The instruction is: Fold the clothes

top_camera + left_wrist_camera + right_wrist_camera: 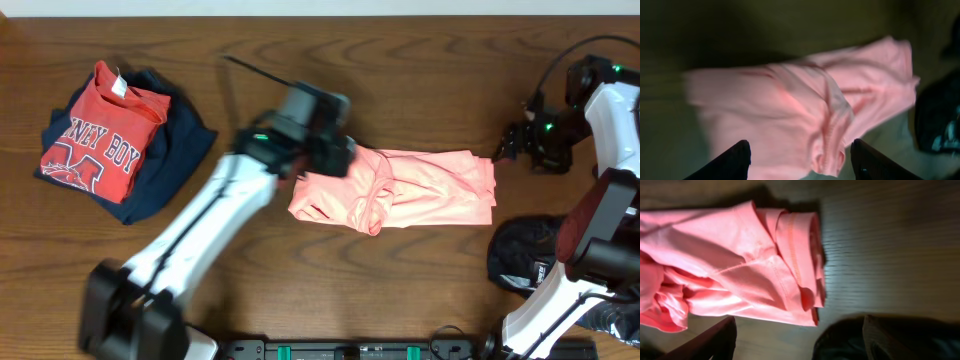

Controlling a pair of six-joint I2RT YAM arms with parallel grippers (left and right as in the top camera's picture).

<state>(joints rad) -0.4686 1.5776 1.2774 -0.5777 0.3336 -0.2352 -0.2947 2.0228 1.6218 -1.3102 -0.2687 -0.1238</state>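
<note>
The pink T-shirt point(430, 185) lies crumpled on the table point(400, 60). The left end effector point(800, 145) hangs open over it, and the right end effector point(799, 320) is open beside one end.

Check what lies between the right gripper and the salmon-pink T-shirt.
Nothing but bare wooden table, per the overhead view; the right gripper is just off the T-shirt edge.

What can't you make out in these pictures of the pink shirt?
Overhead: the left gripper, motion-blurred, covers one end of the T-shirt.
Left wrist: dim and blurred; no chest print readable.
Right wrist: the black garment is cut off by the bottom edge.
Overhead: the navy garment lies mostly under the red shirt.
</note>
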